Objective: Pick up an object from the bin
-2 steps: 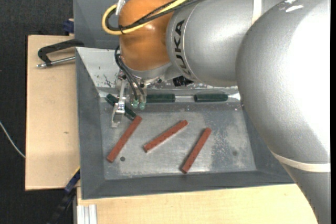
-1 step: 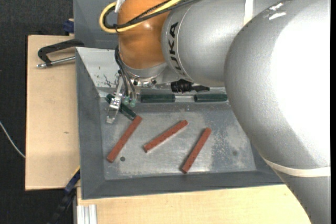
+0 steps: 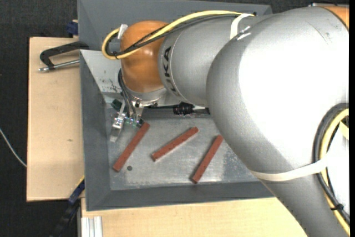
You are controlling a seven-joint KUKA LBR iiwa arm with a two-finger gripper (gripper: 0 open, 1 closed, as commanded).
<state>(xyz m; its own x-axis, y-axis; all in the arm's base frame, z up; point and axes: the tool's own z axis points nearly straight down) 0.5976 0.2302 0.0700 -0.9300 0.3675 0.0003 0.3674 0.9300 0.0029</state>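
Note:
My gripper (image 3: pixel 126 119) hangs low over the left part of the bin, beneath the orange wrist cover. Its two fingers stand apart with nothing between them, so it is open. A reddish-brown flat stick (image 3: pixel 131 147) lies slanted on the bin floor. Its upper end sits just right of and below my fingertips, and its lower end points toward the front left corner. A second stick of the same kind (image 3: pixel 175 144) lies slanted in the middle of the floor, apart from the gripper.
A third reddish-brown stick (image 3: pixel 206 159) lies steeper toward the front right. The bin's left wall rises close beside the gripper. The big grey arm covers the right and back of the bin.

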